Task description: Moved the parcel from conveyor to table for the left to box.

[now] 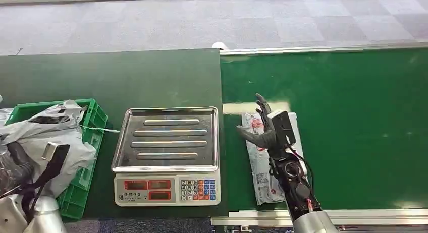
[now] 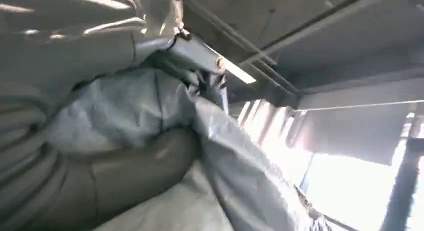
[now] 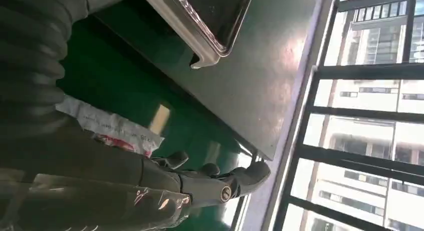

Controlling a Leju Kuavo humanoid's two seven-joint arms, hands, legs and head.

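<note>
A white parcel (image 1: 258,165) with red print lies lengthwise on the green conveyor (image 1: 353,132), close to the table's edge. My right hand (image 1: 270,129) hovers over the parcel's far half with its fingers spread and nothing in them. In the right wrist view the parcel (image 3: 115,128) lies under the outstretched dark fingers (image 3: 220,183). My left hand (image 1: 45,167) is raised over the green crate (image 1: 96,117), with a grey plastic bag at its fingers. In the left wrist view grey plastic (image 2: 125,106) wraps around the thumb (image 2: 135,171), and I cannot make out whether it grips any.
A weighing scale (image 1: 166,142) with a steel tray and keypad stands on the dark green table (image 1: 101,76), between the crate and the conveyor. Grey floor lies beyond the table and belt. A metal rail (image 1: 353,215) runs along the conveyor's near side.
</note>
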